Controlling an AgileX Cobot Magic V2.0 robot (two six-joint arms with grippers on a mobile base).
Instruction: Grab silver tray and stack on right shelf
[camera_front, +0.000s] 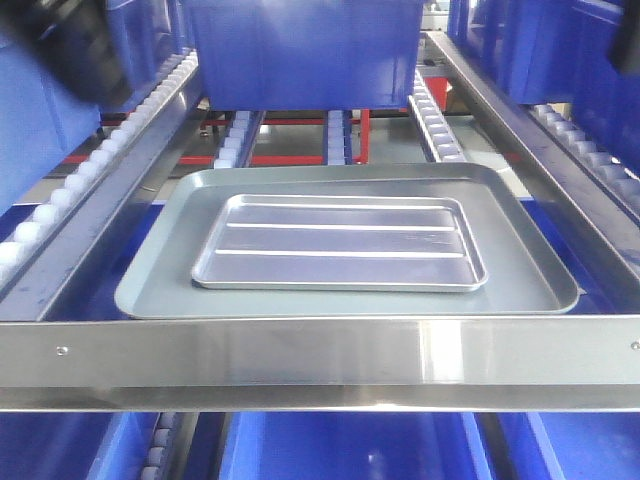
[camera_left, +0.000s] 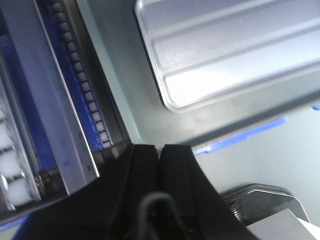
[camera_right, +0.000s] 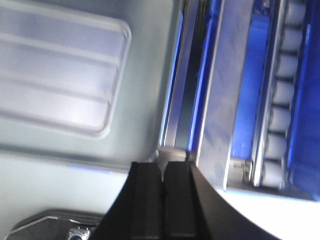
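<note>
Blue bins surround the right shelf (camera_front: 320, 365), where the silver tray (camera_front: 340, 243) lies centered inside a grey tray (camera_front: 150, 290). Left hand (camera_left: 160, 150) and right hand (camera_right: 162, 167) are both closed narrow, empty, at 6 o'clock.

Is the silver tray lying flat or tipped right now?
Flat. The silver tray lies right side up inside the larger grey tray on the shelf, rim and both ridges level. Neither gripper touches it.

Blue plastic bins (camera_front: 300, 50) sit above and below, red frame bars (camera_front: 300, 158) run behind, under bright overhead glare.
</note>
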